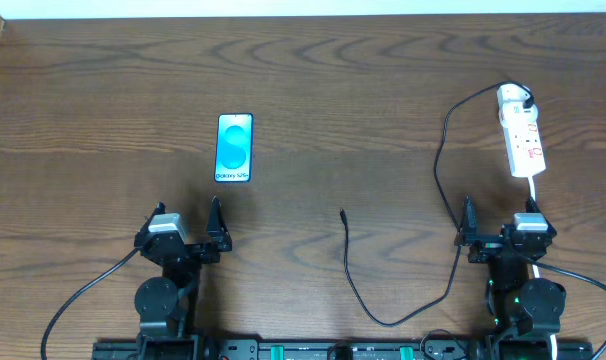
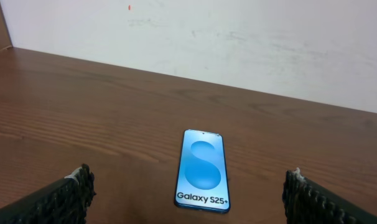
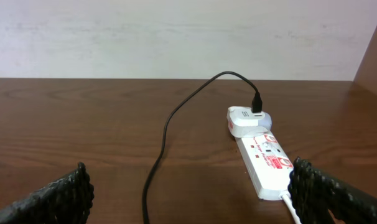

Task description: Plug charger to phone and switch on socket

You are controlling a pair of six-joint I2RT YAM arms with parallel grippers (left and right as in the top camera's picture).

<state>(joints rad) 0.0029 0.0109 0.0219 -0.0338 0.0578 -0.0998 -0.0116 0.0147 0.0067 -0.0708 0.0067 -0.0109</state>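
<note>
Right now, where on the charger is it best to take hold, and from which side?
Grip the charger just behind its small free tip, from straight above, jaws across the cable. That end lies flat and loose on the table, and a short stub is left to enter the phone.

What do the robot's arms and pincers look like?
The left arm and right arm are black, with round joints and a silver-grey box on top. The left pincer and right pincer have black fingers with a bumpy surface. Black wires trail from both bases.
</note>
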